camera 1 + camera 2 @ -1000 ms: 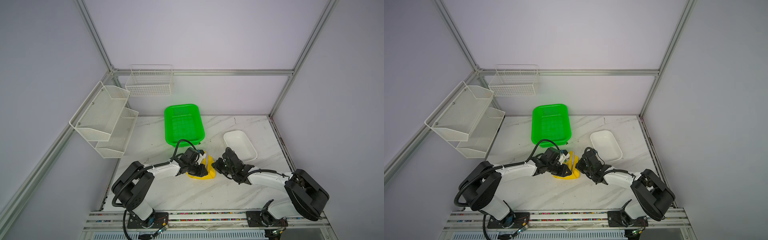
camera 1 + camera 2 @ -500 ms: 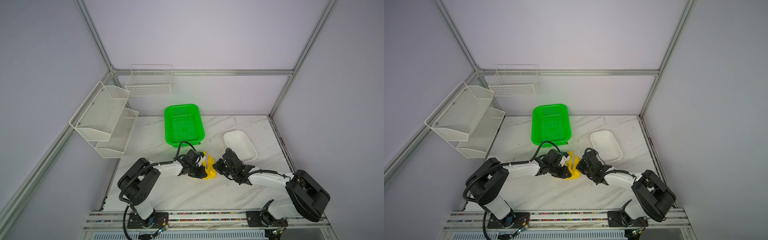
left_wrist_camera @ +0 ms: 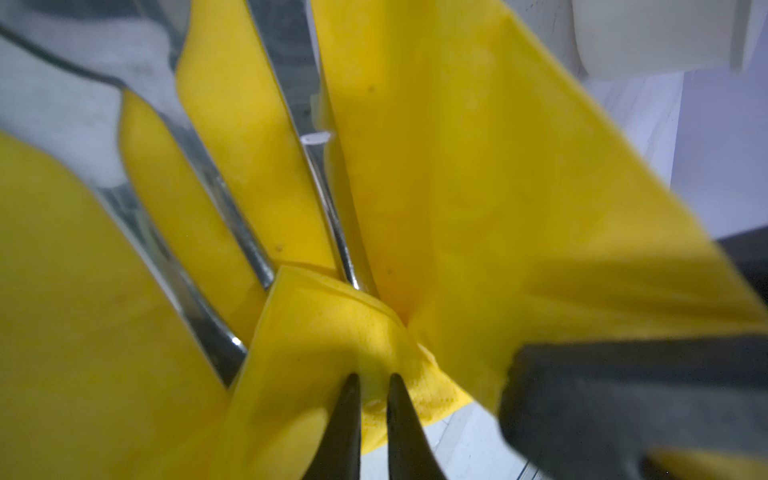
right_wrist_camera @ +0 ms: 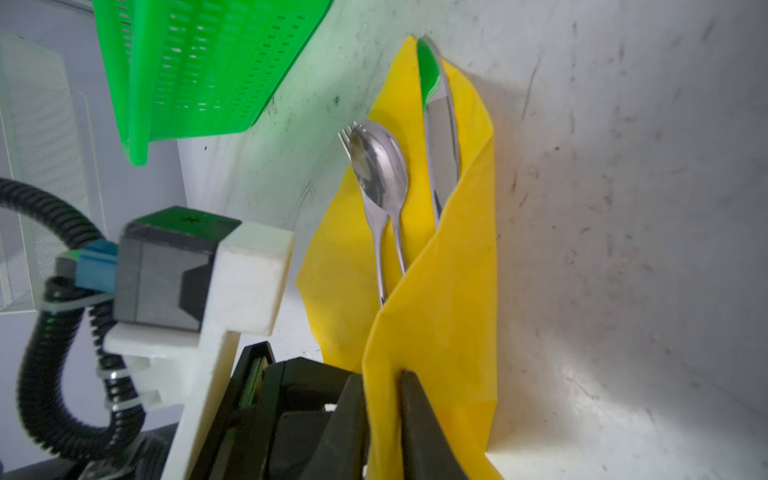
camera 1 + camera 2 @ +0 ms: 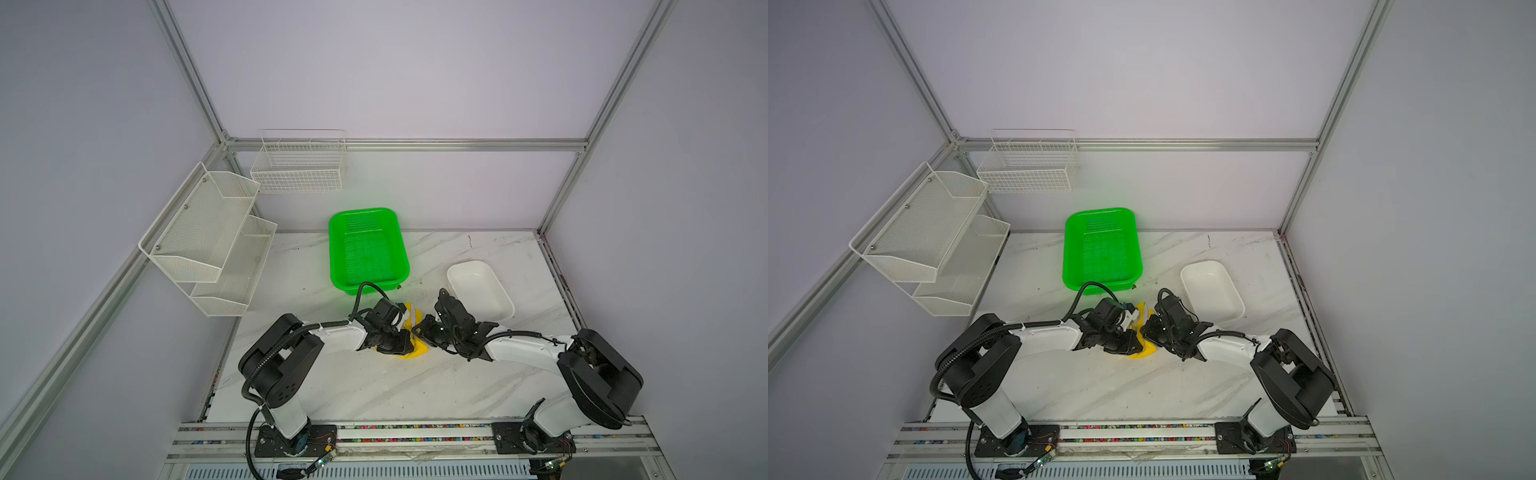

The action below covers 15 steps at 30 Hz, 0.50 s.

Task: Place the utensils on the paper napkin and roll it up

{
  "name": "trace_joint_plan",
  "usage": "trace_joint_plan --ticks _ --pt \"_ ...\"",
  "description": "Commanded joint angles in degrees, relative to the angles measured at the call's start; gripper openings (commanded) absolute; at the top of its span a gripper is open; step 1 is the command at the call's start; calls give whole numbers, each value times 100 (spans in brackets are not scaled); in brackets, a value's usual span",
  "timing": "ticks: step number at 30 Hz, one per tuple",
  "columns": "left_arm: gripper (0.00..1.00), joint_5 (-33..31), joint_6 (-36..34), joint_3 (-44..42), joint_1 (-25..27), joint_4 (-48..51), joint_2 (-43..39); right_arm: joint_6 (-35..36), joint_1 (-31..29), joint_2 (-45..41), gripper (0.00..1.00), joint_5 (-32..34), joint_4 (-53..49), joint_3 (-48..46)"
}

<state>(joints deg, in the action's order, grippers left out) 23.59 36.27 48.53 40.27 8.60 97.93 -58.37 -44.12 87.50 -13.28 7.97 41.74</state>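
Left jaws are slightly open over a folded corner of the paper napkin (image 3: 478,187); right jaws straddle the opposite flap, can't tell if they bite. Risk: opposed pulls tear the paper, or the loose spoon (image 4: 378,166), fork (image 4: 345,137) and knife (image 4: 442,145) slide out the open end. Bundle sits mid surface (image 5: 374,386), front of the green basket (image 5: 365,253); both arms reach low, inward from the front edge.

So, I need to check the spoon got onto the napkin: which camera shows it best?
The right wrist view: the spoon shows sharply, bowl and upper handle, on the yellow napkin, over the fork, beside the knife. The left wrist view shows only blurred parts of the utensils between folds. In both top views the arms hide it.
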Motion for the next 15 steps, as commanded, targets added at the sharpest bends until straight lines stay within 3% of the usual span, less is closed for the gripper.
trace_joint_plan --ticks 1,8,15 --pt "15 -138 68 420 16 -37 59 180 -61 72 21 78 -419 133" --pt "14 -171 93 394 19 -34 24 300 -62 -2 21 330 -932 169" --pt "14 -173 100 367 15 -29 15 641 -67 -145 41 -5 -964 -86"
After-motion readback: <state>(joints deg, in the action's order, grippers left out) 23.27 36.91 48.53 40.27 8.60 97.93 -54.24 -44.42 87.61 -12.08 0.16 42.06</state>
